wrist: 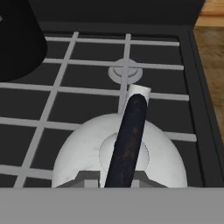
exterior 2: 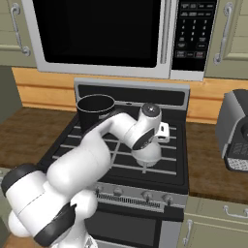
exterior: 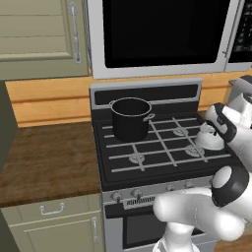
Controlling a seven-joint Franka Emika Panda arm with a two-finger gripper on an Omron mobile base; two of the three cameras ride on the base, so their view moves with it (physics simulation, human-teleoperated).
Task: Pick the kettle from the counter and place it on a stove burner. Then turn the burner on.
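kettle: smooth white dome, black bar handle | hand: grips handle

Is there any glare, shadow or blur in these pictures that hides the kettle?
Left base view: flat even light, no glare; the kettle looks soft-edged and the arm covers its right side. Right base view: the wrist hides its top and handle. Hand view: sharp, its black handle crosses the dome, no strong shadow.

- I see a silvery-white kettle with a black handle.
- I see a black pot on a black stove with grey grate bars.
- The surface shows dark brown wood grain; the cabinets are olive green.
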